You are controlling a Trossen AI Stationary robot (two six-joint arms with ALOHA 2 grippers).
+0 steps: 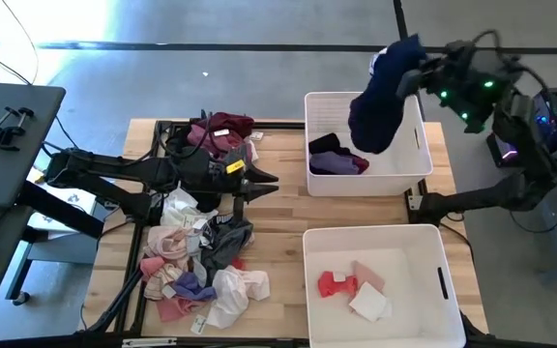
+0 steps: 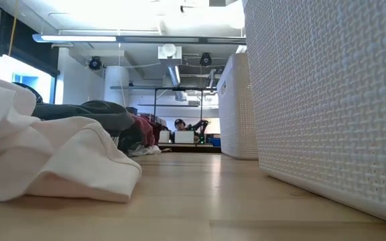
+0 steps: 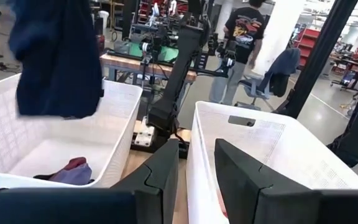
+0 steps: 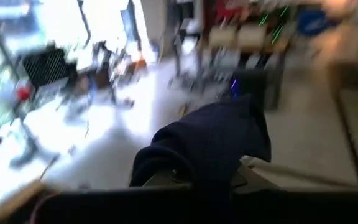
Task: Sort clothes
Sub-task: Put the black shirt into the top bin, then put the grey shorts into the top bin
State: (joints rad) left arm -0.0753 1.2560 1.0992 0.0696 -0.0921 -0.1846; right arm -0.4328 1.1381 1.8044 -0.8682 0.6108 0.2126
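Two white bins stand on the right half of the wooden table, one behind the other in the high view. The far bin holds at least three garments: a black one, a purple one and a maroon one. The near bin holds three: a red piece, a pink piece and a white piece, all touching one another. One navy garment hangs above the far bin, clamped in the right gripper, whose fingers are fully closed on the cloth; the fabric drapes down over the bin's interior without resting on what lies inside. The left gripper is held high over the table between the clothes pile and the bins, its two fingers partly parted with a visible gap and nothing between them. The remaining clothes lie in one loose heap on the left part of the table, under and around the left arm; an exact count is not possible because the pieces overlap, but maroon, white, pink, grey and purple items are distinguishable, with one maroon garment at the far edge of the heap. One person in a dark printed shirt stands in the room beyond the table.
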